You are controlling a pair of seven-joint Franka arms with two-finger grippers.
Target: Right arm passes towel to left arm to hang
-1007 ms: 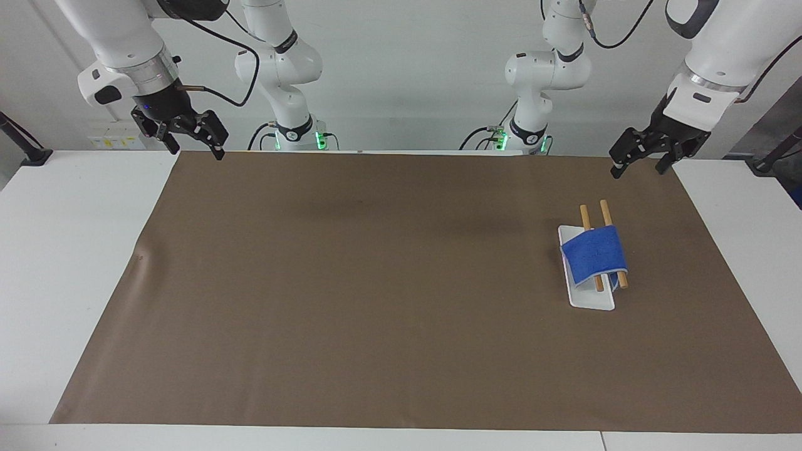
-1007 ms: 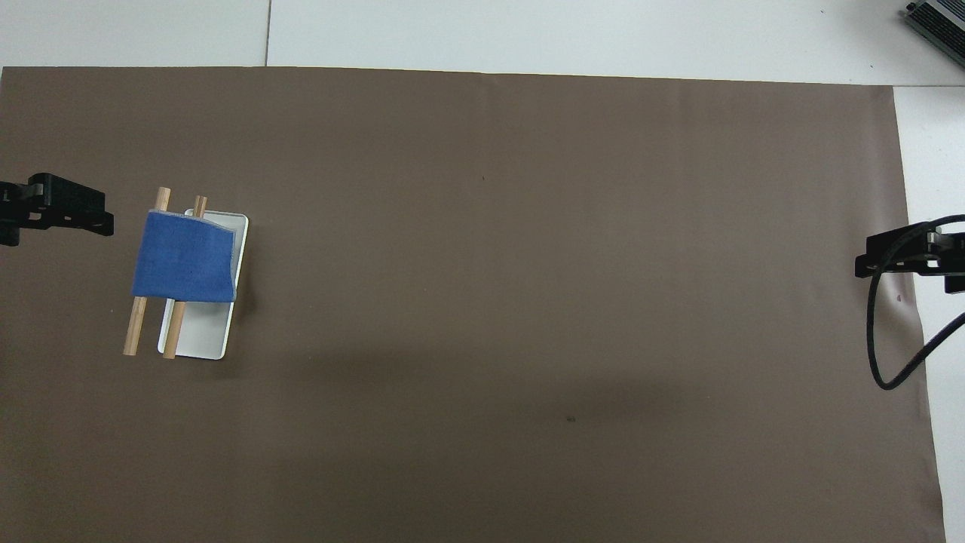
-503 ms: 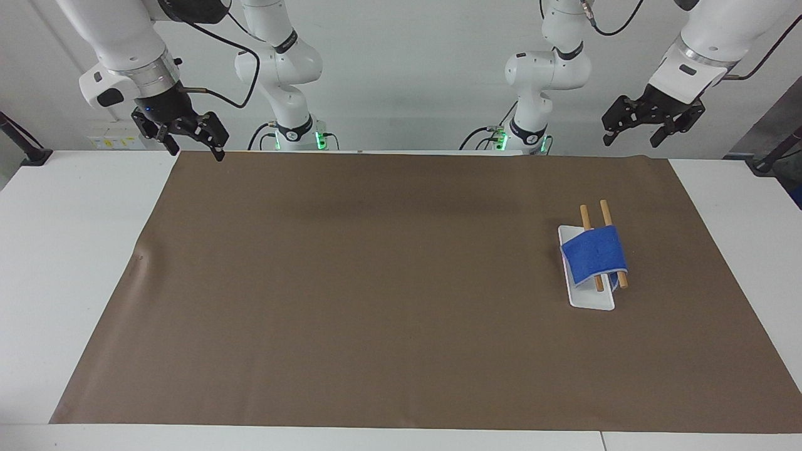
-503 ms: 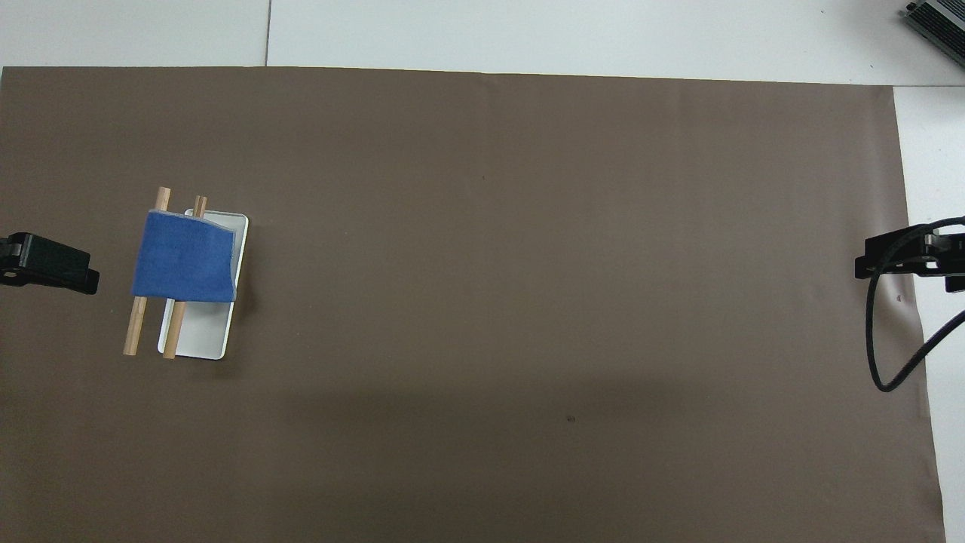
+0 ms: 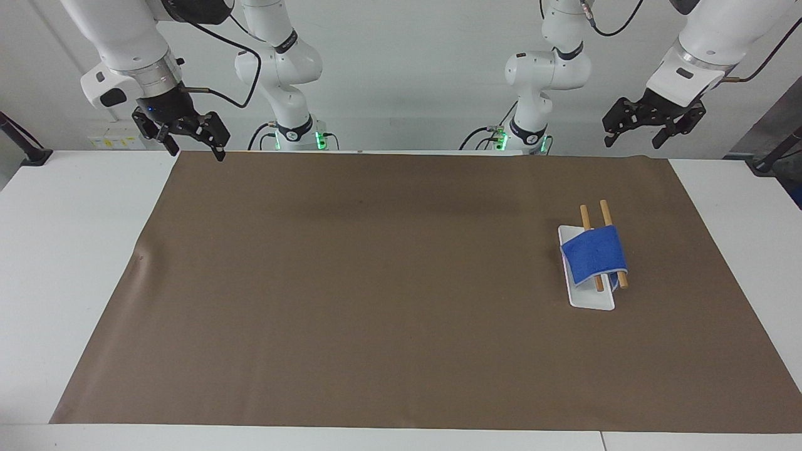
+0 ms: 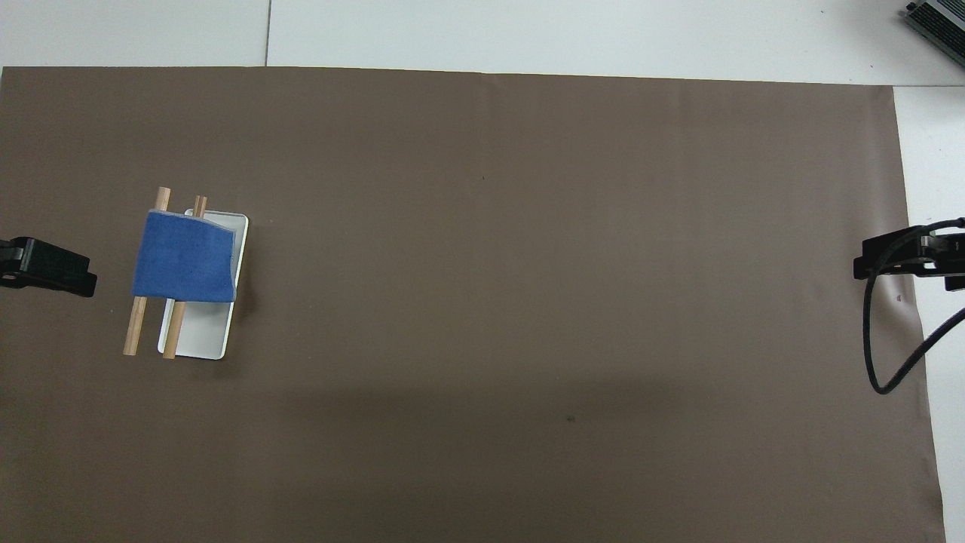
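The bright-blue towel [image 5: 594, 254] [image 6: 183, 258] hangs draped over two wooden rods [image 5: 584, 216] [image 6: 134, 332] of a small rack with a white base [image 5: 592, 299] [image 6: 202, 339], on the brown mat toward the left arm's end. My left gripper [image 5: 631, 143] [image 6: 75, 275] hangs high in the air over the mat's edge at that end, open and empty, well clear of the towel. My right gripper [image 5: 195, 153] [image 6: 867, 264] waits over the mat's edge at the right arm's end, open and empty.
A brown mat [image 5: 376, 282] covers most of the white table [image 5: 62, 250]. A black cable [image 6: 878, 354] loops down from the right gripper over the mat's edge.
The left gripper has shifted a little sideways, still high in the air. The right gripper has barely shifted. The towel has not moved.
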